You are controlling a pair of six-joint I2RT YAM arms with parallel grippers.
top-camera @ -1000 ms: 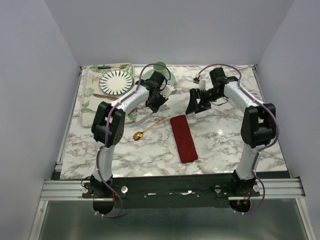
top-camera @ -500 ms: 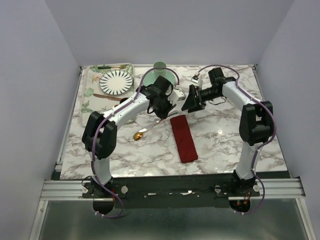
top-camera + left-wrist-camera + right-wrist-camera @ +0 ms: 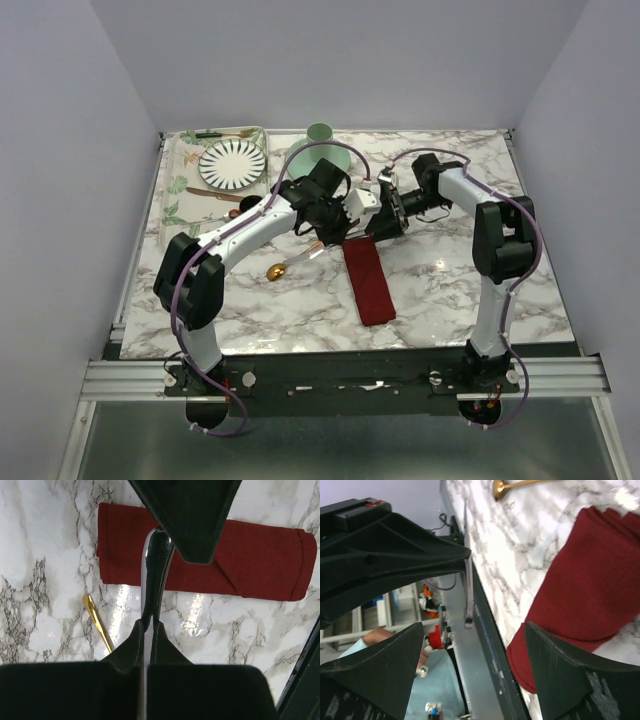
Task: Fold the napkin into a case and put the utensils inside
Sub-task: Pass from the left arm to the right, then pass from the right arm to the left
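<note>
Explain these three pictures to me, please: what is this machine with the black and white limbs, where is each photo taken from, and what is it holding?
It is two robot arms bolted at the near edge of a marble table, each ending in a two-finger gripper. The wide picture comes from a fixed camera above and behind them. The other two come from small cameras on the wrists, so you see the fingers up close. On the table lie a dark red napkin folded into a long case, a gold spoon, a green cup, and a leaf-patterned mat with a striped plate on it. The left gripper is shut on a silver knife, near the napkin's far end. The right gripper is open and holds nothing.
</note>
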